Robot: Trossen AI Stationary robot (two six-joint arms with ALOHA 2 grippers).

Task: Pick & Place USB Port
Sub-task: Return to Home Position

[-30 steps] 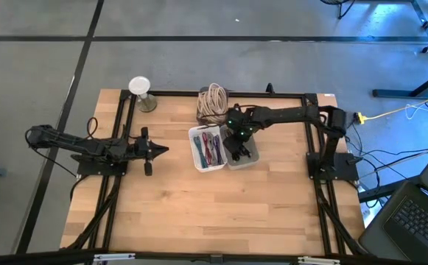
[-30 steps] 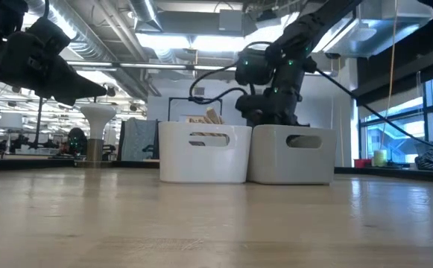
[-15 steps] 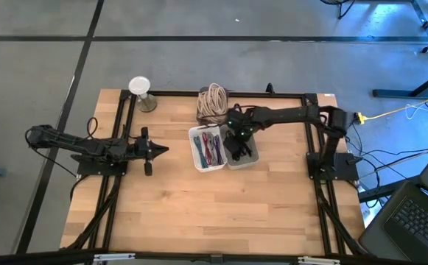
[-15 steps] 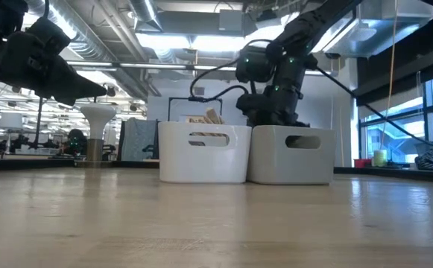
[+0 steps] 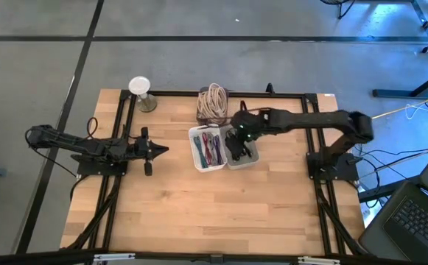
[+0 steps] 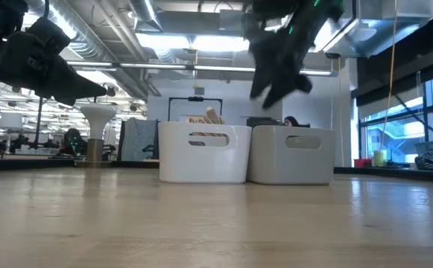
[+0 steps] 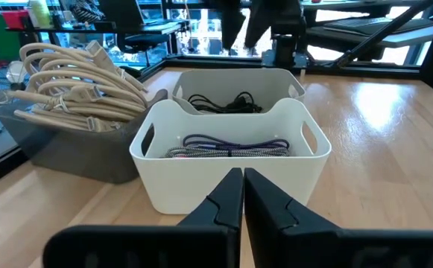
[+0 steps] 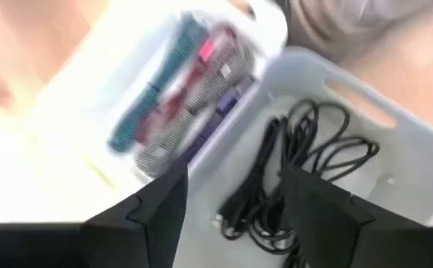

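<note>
Lettering, brands, numbers, signs: none is reading legibly in any view.
White bin point(image 7: 194, 179): walls are showing plain, no mark to read.
Gray bin point(image 7: 291, 83): rim and walls are showing plain as well.
Table point(image 5: 199, 206): bare wood is showing, no label or sign on it.
Room behind the table: anything there is sitting too far off and too blurred to read.
</note>
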